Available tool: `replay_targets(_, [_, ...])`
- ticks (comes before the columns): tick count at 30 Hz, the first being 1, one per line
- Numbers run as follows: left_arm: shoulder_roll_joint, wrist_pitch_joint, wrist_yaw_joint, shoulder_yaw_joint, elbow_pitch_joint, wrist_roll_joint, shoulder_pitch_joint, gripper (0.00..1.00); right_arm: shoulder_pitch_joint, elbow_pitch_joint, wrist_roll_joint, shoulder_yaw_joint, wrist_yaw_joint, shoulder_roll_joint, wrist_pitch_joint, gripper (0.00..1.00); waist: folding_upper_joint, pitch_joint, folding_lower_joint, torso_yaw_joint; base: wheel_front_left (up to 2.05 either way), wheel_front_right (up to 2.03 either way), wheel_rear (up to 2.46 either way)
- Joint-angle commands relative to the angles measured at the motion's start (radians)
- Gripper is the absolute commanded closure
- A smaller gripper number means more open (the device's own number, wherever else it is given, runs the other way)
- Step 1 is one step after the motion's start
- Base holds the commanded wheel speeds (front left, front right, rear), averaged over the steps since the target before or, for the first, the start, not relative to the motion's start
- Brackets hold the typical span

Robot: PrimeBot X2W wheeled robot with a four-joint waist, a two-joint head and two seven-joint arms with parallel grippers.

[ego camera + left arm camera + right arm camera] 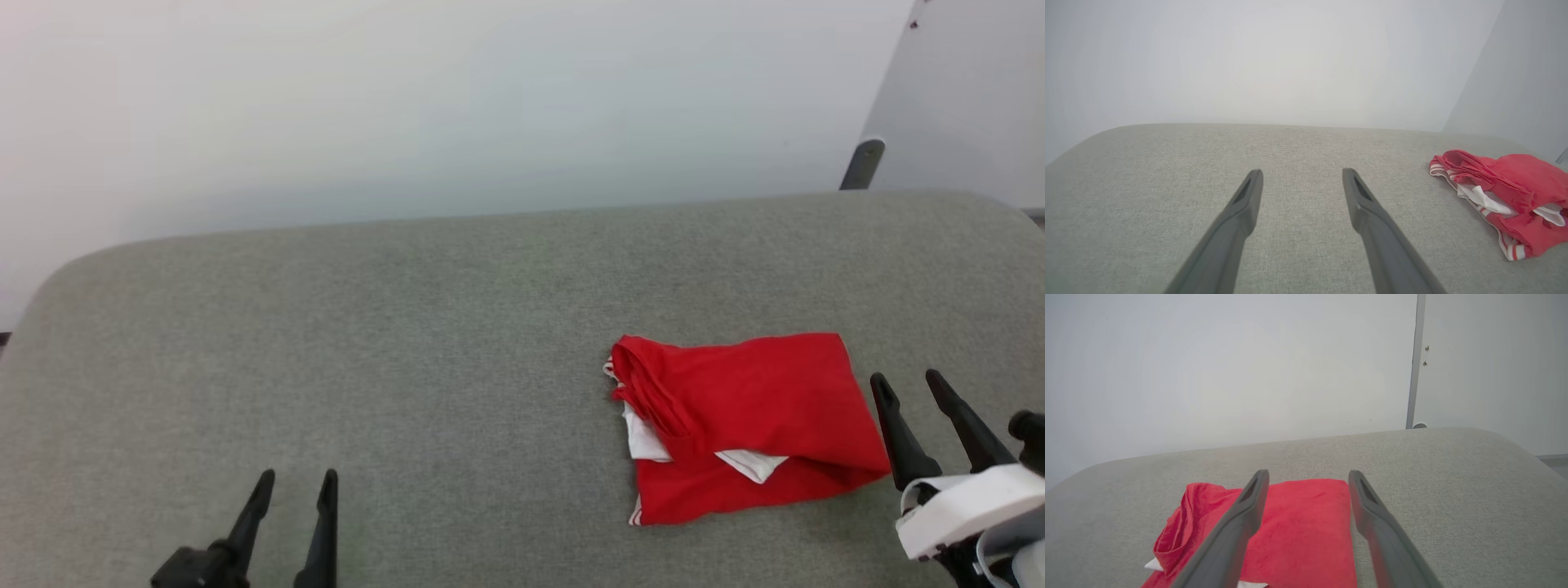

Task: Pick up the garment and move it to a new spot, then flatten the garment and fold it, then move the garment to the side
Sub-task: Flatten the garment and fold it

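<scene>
Your garment (747, 425) lay folded on the surface (408, 343), just beside your right end effector (908, 378). That and your left end effector (299, 474) stood wide. Grabbing one layer could have pulled it apart.

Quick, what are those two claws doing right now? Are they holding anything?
Left gripper: open, holding nothing.
Right gripper: open, holding nothing, just beside the shirt.
</scene>
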Motion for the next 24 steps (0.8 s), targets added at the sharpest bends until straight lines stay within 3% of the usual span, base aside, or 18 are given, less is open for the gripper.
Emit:
replay_targets(1, [0.003, 0.001, -0.003, 0.005, -0.011, -0.001, 0.020, 0.00, 0.030, -0.025, -0.016, -0.022, 0.000, 0.007, -0.004, 0.00, 0.0000, -0.014, 0.0000, 0.015, 0.00, 0.00, 0.00])
replay_targets(13, [-0.004, 0.001, -0.003, 0.052, -0.062, -0.010, 0.099, 0.00, 0.187, -0.227, -0.088, -0.164, 0.000, 0.032, 0.067, 0.00, 0.0000, -0.028, 0.0000, 0.026, 0.00, 0.00, 0.00])
replay_targets(24, [-0.025, 0.001, -0.003, 0.081, -0.145, -0.007, 0.170, 0.00, 0.316, -0.411, -0.157, -0.290, 0.000, 0.102, 0.150, 0.00, 0.0000, -0.022, 0.0000, 0.035, 0.00, 0.00, 0.00])
